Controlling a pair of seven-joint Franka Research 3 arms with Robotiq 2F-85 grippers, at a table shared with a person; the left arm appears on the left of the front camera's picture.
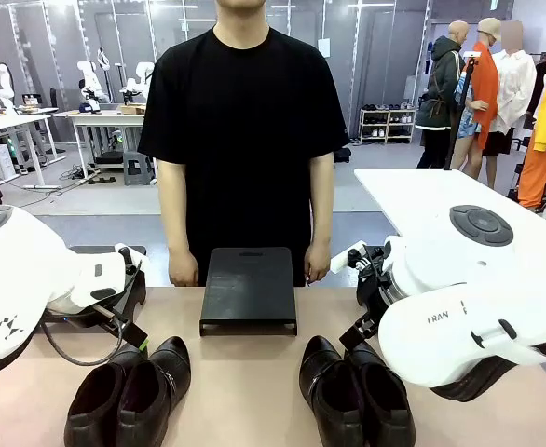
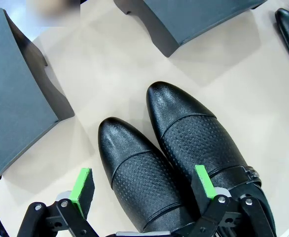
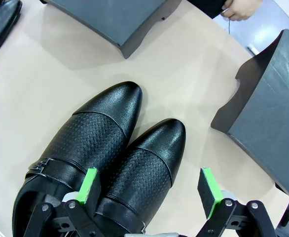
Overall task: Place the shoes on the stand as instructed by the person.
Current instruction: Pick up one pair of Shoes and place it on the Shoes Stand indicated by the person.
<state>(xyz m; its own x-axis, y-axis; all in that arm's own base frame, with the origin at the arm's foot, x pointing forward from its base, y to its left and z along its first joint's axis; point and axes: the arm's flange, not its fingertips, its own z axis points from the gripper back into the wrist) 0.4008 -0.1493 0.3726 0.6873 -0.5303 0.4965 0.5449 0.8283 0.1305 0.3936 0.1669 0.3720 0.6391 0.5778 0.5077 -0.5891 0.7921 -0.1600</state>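
L end effector [image 2: 142, 178] open over shoes [image 2: 184, 143]; beige tabletop [image 1: 245, 382], lab room [image 1: 96, 191].

Pretty standard lab space, tbh. A grey floor [image 1: 96, 200] is laid throughout. White work tables [image 1: 105, 119] are set up around ten o'clock, with a small grey stool [image 1: 138, 168] tucked under one. A low shelf rack [image 1: 388, 124] is parked by the back wall at about one o'clock. Another white table [image 1: 403, 191] is placed at three o'clock. The back is closed off by grey framed panels [image 1: 366, 47], and everything is evenly lit.
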